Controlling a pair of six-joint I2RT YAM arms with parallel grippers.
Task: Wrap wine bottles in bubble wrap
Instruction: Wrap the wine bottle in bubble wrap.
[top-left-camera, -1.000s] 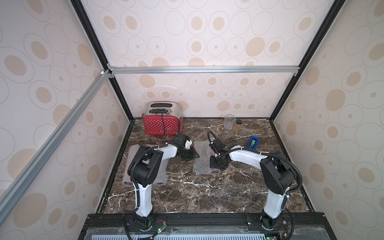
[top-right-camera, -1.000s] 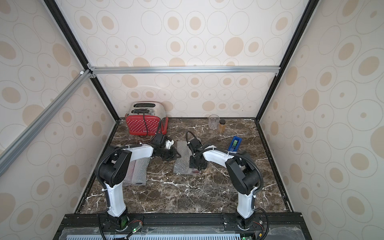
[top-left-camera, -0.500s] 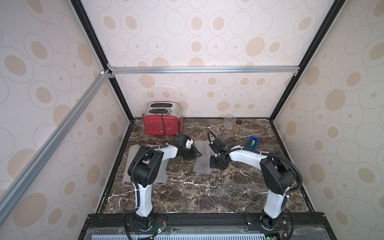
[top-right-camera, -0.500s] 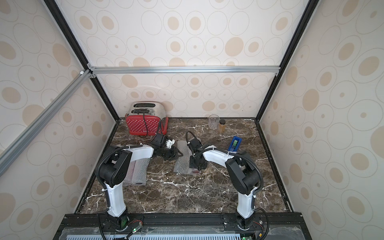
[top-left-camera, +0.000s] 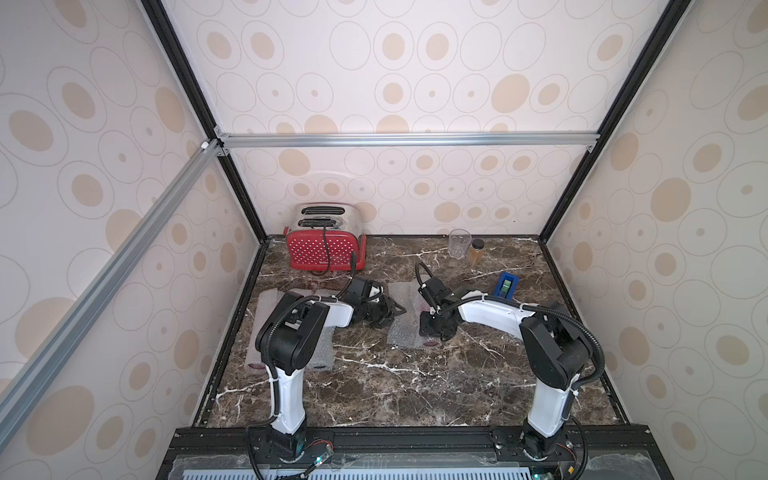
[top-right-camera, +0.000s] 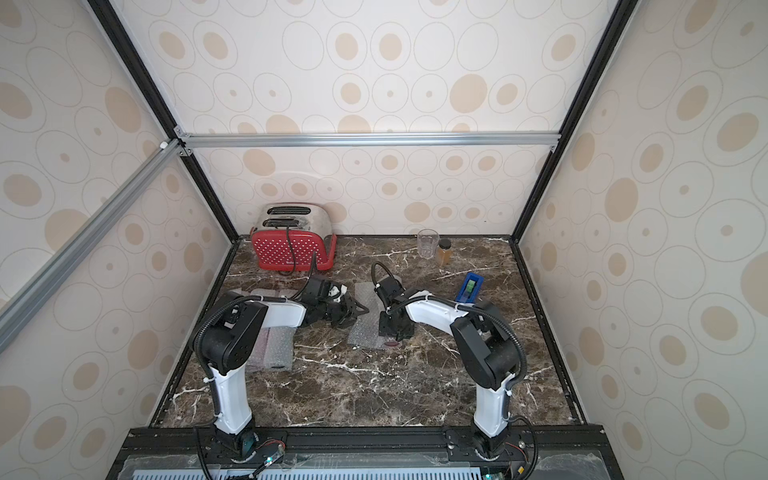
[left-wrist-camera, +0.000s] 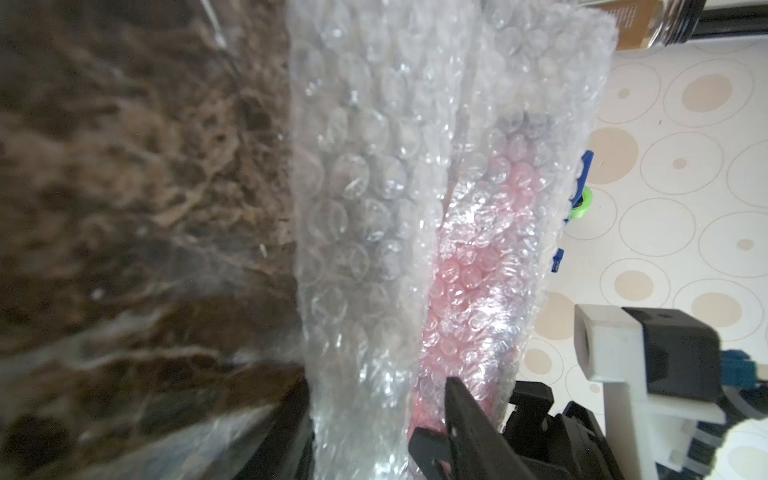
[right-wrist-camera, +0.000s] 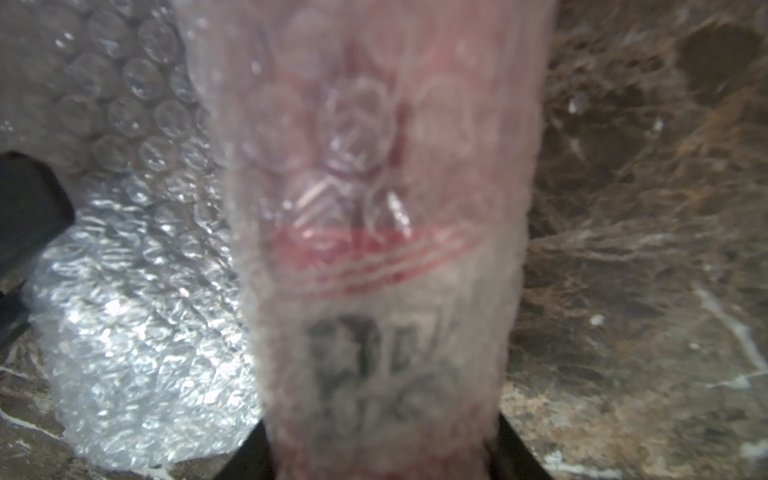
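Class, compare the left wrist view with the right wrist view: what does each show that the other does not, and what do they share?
Only the left wrist view: the blue tape dispenser, the amber jar, the patterned wall and part of the right arm.
Only the right wrist view: dark lettering on the wine bottle, blurred through the wrap.
Both: bubble wrap around that red-pink bottle, lying on the marble tabletop.

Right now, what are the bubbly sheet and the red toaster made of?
The bubble wrap looks like thin clear plastic: see-through, glossy air bubbles. The toaster seems metal: shiny silver top, red dotted front, painted metal or plastic, I cannot tell.
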